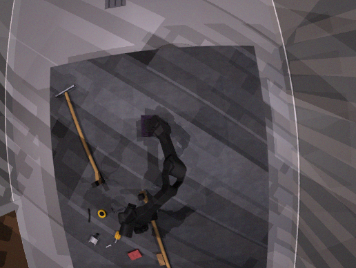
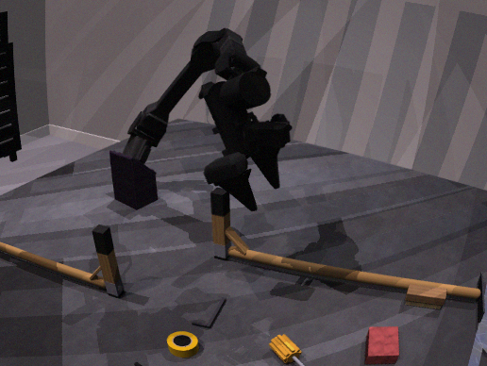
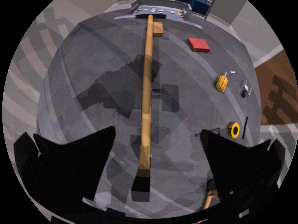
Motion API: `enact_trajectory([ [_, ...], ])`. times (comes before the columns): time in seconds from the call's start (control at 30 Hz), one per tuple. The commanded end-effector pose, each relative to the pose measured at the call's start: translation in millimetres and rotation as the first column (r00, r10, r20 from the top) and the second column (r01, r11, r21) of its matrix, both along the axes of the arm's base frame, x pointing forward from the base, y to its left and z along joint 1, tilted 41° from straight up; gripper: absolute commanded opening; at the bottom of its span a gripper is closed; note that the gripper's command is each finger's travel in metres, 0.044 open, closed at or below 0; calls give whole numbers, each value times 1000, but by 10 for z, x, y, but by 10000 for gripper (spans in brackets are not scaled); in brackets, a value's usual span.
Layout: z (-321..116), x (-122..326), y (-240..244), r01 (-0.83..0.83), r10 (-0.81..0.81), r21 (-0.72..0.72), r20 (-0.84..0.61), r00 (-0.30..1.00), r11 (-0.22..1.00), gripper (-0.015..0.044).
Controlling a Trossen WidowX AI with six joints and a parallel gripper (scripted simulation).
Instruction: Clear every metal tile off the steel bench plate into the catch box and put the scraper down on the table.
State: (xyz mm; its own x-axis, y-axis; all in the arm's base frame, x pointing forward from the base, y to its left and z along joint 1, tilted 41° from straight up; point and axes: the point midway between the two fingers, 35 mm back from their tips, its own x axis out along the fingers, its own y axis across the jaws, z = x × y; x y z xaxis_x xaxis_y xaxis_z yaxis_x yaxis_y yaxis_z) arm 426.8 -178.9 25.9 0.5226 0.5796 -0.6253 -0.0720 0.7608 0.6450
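A wooden-handled scraper (image 1: 156, 235) (image 2: 330, 270) (image 3: 147, 90) lies on the table, its dark blade by the steel bench plate (image 2: 481, 350). Its near end has an upright post (image 2: 220, 203) (image 3: 141, 185) with a black top. Small pale tiles lie on the plate, at the top of the wrist view, with the blue catch box (image 3: 201, 6) beyond. My gripper (image 2: 265, 198) (image 3: 160, 132) is open and empty above the handle, near the post. A second wooden-handled tool (image 1: 80, 132) (image 2: 44, 260), with a thin crosswise head, lies apart. Tile count is unclear.
A wooden block (image 2: 426, 296) (image 3: 158, 29) lies against the handle. A red block (image 1: 134, 255) (image 2: 383, 344) (image 3: 198, 45), a yellow tape roll (image 2: 183, 351) and a yellow ribbed object (image 1: 117, 235) (image 2: 285, 348) (image 3: 222, 83) lie to one side. The arm's base (image 2: 134, 181) stands behind.
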Motion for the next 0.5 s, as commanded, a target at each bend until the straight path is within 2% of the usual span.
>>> enact_trajectory([
  [0.0, 45, -109, -43, 9, -9, -2, 23, 1000, 1000, 440],
  [0.47, 79, -486, -108, 41, -41, 1, 67, 997, 999, 440],
])
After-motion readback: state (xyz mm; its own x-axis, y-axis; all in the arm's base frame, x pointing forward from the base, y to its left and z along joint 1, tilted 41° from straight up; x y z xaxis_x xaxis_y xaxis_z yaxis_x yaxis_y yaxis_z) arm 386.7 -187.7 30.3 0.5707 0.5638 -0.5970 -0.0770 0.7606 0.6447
